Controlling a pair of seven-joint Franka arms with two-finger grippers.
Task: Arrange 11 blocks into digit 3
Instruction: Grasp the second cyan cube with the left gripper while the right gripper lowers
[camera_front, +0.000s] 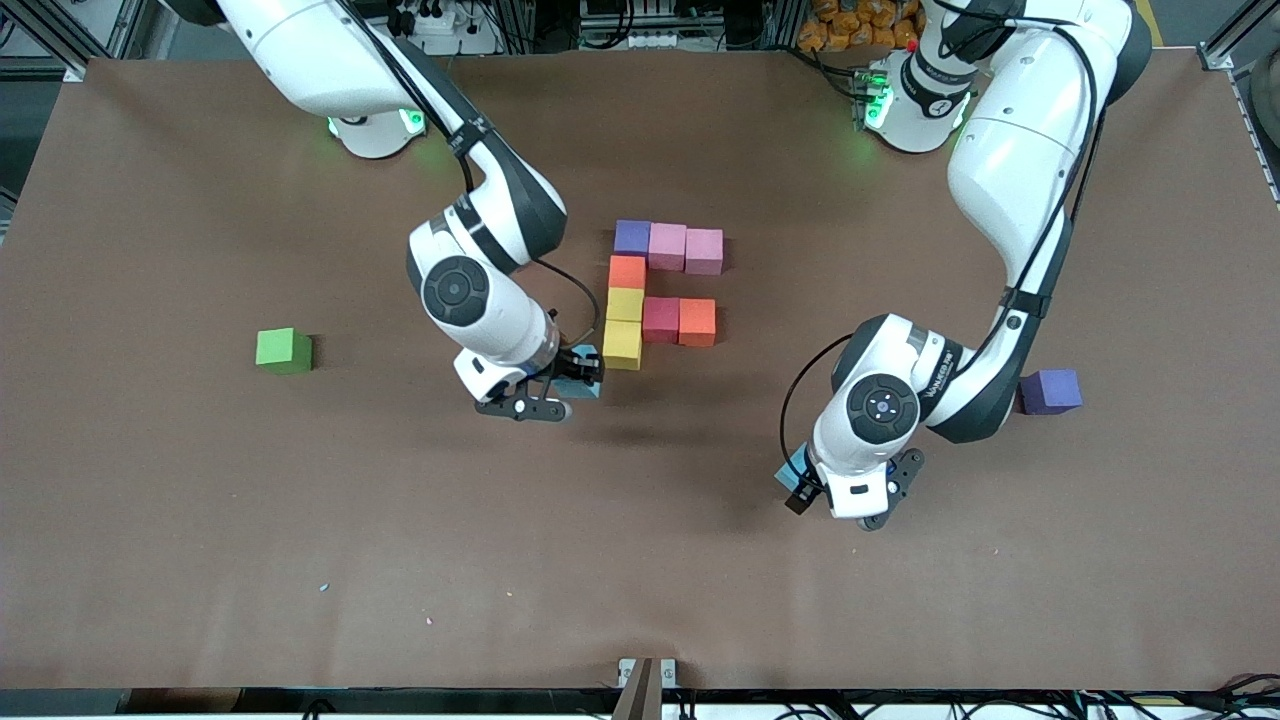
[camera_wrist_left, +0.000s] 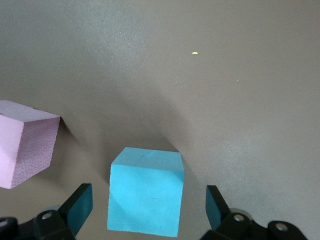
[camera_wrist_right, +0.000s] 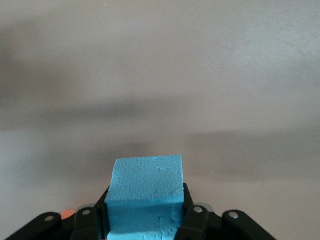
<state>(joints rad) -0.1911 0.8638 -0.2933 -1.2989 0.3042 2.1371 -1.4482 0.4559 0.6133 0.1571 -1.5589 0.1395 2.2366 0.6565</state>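
Note:
An unfinished figure of blocks lies mid-table. A purple (camera_front: 632, 237) and two pink blocks (camera_front: 685, 248) form one bar. An orange (camera_front: 627, 272) and two yellow blocks (camera_front: 623, 325) form a column, with a red (camera_front: 660, 319) and an orange block (camera_front: 697, 322) branching off it. My right gripper (camera_front: 572, 380) is shut on a blue block (camera_wrist_right: 145, 192) beside the column's nearest yellow block. My left gripper (camera_wrist_left: 147, 207) is open, its fingers (camera_wrist_left: 80, 207) either side of a second blue block (camera_wrist_left: 146, 197) on the table, apart from it. A pink block (camera_wrist_left: 25, 142) lies beside it.
A green cube (camera_front: 283, 351) sits alone toward the right arm's end of the table. A loose purple cube (camera_front: 1050, 390) lies by the left arm's elbow. The brown table (camera_front: 400, 560) stretches wide toward the front camera.

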